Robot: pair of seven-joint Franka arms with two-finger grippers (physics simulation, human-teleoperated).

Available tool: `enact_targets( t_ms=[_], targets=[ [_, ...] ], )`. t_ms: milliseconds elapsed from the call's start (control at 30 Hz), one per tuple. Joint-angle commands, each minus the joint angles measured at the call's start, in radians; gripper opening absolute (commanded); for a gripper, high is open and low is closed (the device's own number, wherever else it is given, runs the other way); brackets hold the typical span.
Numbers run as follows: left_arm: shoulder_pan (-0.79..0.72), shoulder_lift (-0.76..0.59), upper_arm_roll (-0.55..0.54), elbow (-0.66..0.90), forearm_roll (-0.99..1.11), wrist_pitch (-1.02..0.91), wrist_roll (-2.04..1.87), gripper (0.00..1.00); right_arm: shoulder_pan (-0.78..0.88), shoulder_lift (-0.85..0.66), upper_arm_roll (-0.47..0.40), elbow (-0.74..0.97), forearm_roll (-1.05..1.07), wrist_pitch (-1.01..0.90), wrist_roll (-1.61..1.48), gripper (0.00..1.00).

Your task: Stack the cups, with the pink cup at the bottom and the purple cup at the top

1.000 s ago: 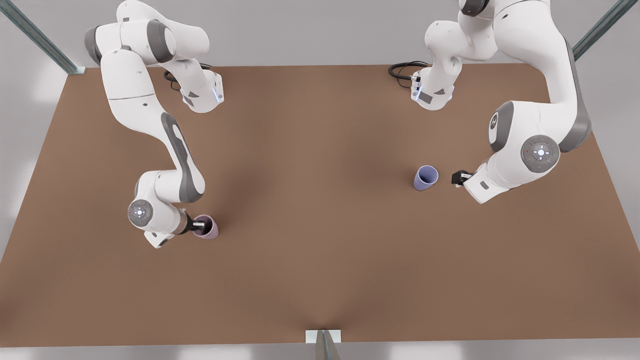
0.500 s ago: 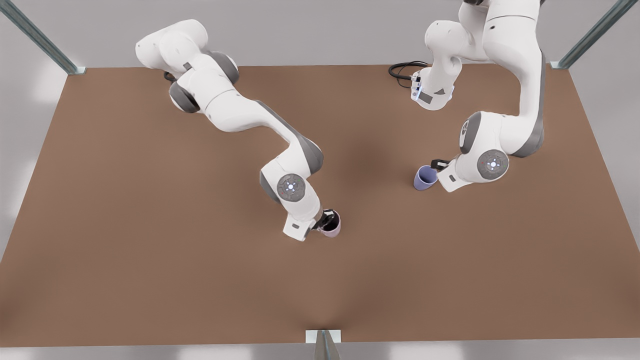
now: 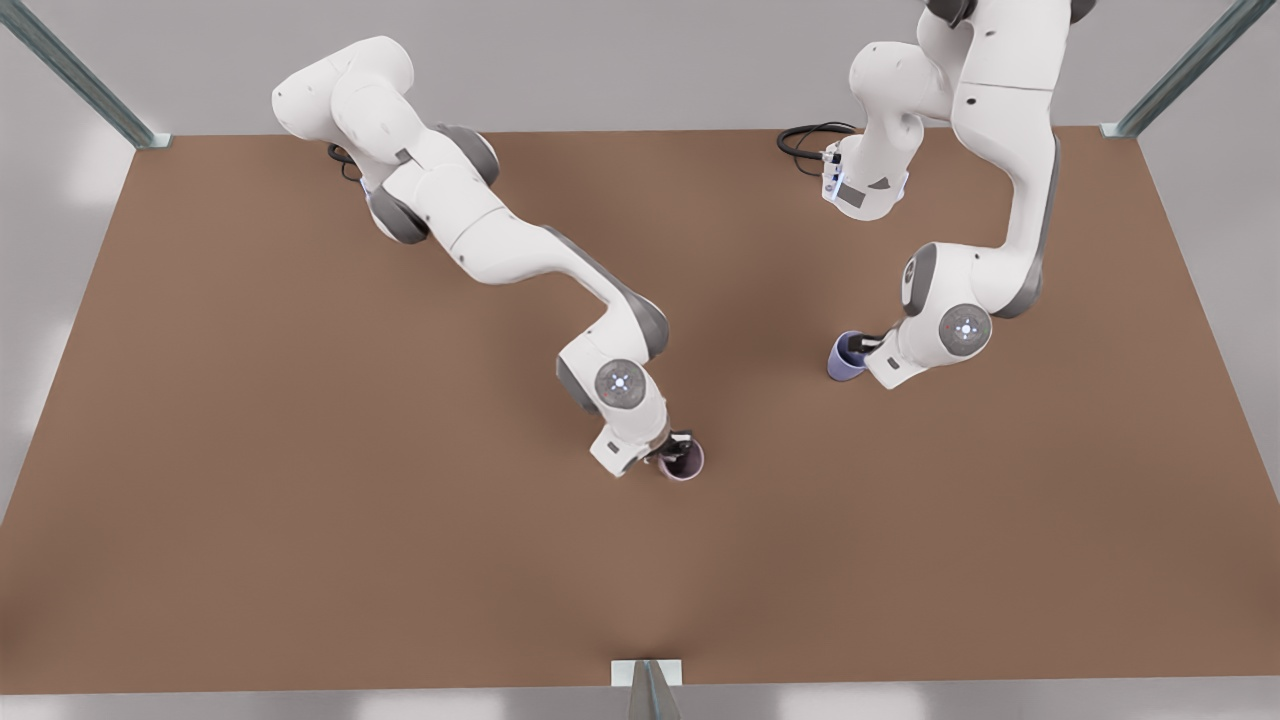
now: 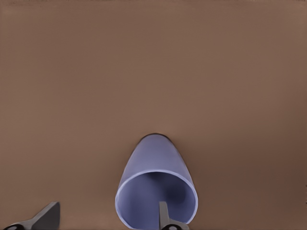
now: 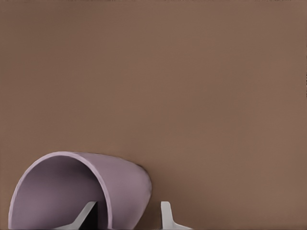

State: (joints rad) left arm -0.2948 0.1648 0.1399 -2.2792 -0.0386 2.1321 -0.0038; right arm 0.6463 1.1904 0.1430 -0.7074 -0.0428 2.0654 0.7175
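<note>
Both cups are light, rigid, smooth and best pinched across the rim wall: your left tool (image 3: 862, 347) straddles the purple cup (image 3: 845, 362) rim unclenched, while your right tool (image 3: 679, 446) straddles the pink cup (image 3: 688, 465) rim, also unclenched, well apart on the surface (image 3: 300, 500).

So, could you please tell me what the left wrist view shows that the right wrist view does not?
Left wrist view: the purple cup, with the open left hand straddling its near wall. Right wrist view: the pink cup, with the right hand at its rim. Both share the bare brown table behind the cup.
</note>
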Motion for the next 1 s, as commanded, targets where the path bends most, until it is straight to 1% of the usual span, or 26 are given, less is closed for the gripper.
enact_targets(
  t_ms=[0,133,267,300,333,400,433,500,567,600,633,667,700,733,767,800,867,900,967],
  targets=[
    [0.000,0.004,0.000,-0.017,-0.003,0.097,-0.024,1.00,0.004,-0.002,-0.006,0.000,0.003,0.041,0.235,1.00],
    [0.006,0.019,0.001,-0.032,-0.001,0.104,-0.015,1.00,0.004,-0.003,-0.006,0.000,0.003,0.041,0.235,1.00],
    [0.006,0.025,0.000,-0.071,-0.001,0.161,-0.015,0.99,0.006,-0.005,-0.005,0.000,0.003,0.042,0.235,1.00],
    [0.006,0.025,0.000,-0.071,-0.001,0.166,-0.016,0.74,0.006,-0.005,-0.005,0.000,0.003,0.042,0.235,1.00],
    [0.006,0.027,0.000,-0.071,-0.001,0.166,-0.016,0.51,0.006,-0.006,-0.005,0.000,0.003,0.045,0.235,1.00],
    [0.006,0.027,0.000,-0.079,-0.001,0.164,-0.018,0.32,0.006,-0.011,-0.005,0.000,0.003,0.044,0.235,1.00],
    [0.006,0.025,0.000,-0.079,-0.003,0.164,-0.019,0.29,0.004,-0.018,-0.005,0.000,0.003,0.030,0.235,1.00],
    [0.006,0.025,-0.002,-0.085,-0.004,0.163,-0.022,0.29,-0.008,-0.075,-0.003,-0.014,0.004,-0.033,0.229,1.00],
    [0.006,0.025,-0.003,-0.085,-0.021,0.157,-0.022,0.29,-0.086,-0.170,0.001,-0.044,0.038,-0.197,0.080,1.00],
    [0.005,0.027,-0.005,-0.085,-0.038,0.155,-0.022,0.25,-0.132,-0.244,0.001,-0.098,0.064,-0.223,-0.018,1.00],
    [0.005,0.027,-0.003,-0.085,-0.038,0.152,-0.018,0.25,-0.197,-0.331,0.000,-0.150,0.063,-0.289,-0.065,1.00],
    [0.006,0.027,-0.005,-0.085,-0.038,0.149,-0.016,0.23,-0.238,-0.425,-0.008,-0.196,0.055,-0.338,-0.096,1.00],
    [0.005,0.027,-0.003,-0.085,-0.038,0.147,-0.016,0.21,-0.335,-0.596,-0.006,-0.378,0.049,-0.364,-0.188,1.00],
    [0.006,0.027,-0.003,-0.085,-0.038,0.144,-0.016,0.21,-0.416,-0.725,-0.006,-0.526,0.052,-0.353,-0.332,1.00],
    [0.006,0.025,-0.003,-0.082,-0.038,0.140,-0.016,0.21,-0.505,-0.810,-0.003,-0.599,0.058,-0.375,-0.377,1.00],
    [0.005,0.015,-0.003,-0.074,-0.038,0.134,-0.018,0.21,-0.566,-0.841,-0.006,-0.607,0.060,-0.468,-0.480,1.00],
    [0.005,0.002,-0.003,-0.033,-0.037,0.094,-0.018,0.21,-0.619,-0.827,-0.008,-0.624,0.080,-0.468,-0.559,1.00],
    [0.005,-0.001,-0.005,0.009,-0.037,0.043,-0.024,0.21,-0.617,-0.839,-0.008,-0.629,0.058,-0.481,-0.563,1.00],
    [0.000,0.005,-0.014,0.115,-0.037,-0.055,-0.030,0.21,-0.635,-0.894,-0.008,-0.705,0.020,-0.468,-0.613,1.00]
  ],
)
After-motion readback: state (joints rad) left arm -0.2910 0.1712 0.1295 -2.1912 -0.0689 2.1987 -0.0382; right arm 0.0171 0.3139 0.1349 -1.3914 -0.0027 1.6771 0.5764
